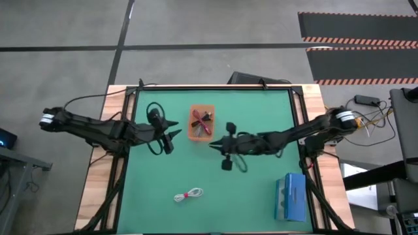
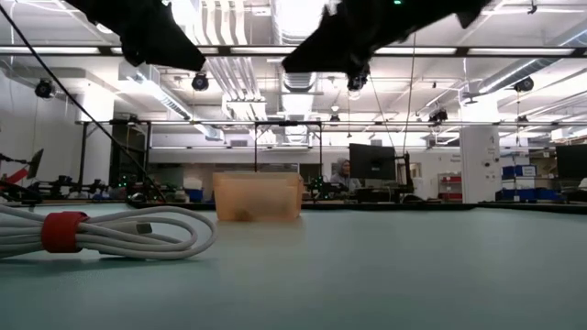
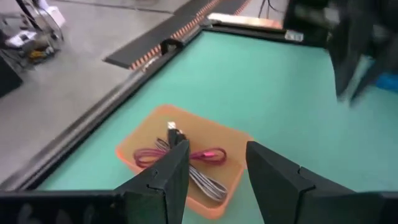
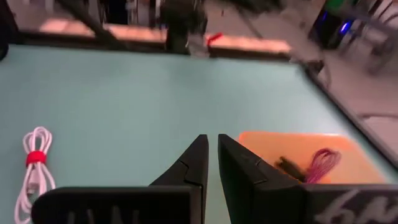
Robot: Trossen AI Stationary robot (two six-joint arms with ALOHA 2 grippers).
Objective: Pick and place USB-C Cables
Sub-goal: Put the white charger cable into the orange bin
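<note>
The orange bin (image 1: 192, 134) stands on the green mat toward its far edge. In it lie a dark red cable (image 3: 208, 155), a grey cable (image 3: 206, 182) and a black cable (image 4: 287, 165). The white cable (image 1: 189, 194), coiled and bound with a red tie, lies flat on the mat near the near edge; it also shows close up in the low view (image 2: 138, 234). My left gripper (image 1: 176, 133) hovers open just left of the bin, its fingers (image 3: 168, 177) empty. My right gripper (image 1: 211, 144) hovers shut and empty just right of the bin.
A blue box (image 1: 290, 196) lies at the mat's near right corner. Open green mat stretches between the bin and the white cable. The table's frame rails (image 1: 130, 111) run along the mat's edges. The room beyond shows desks and monitors.
</note>
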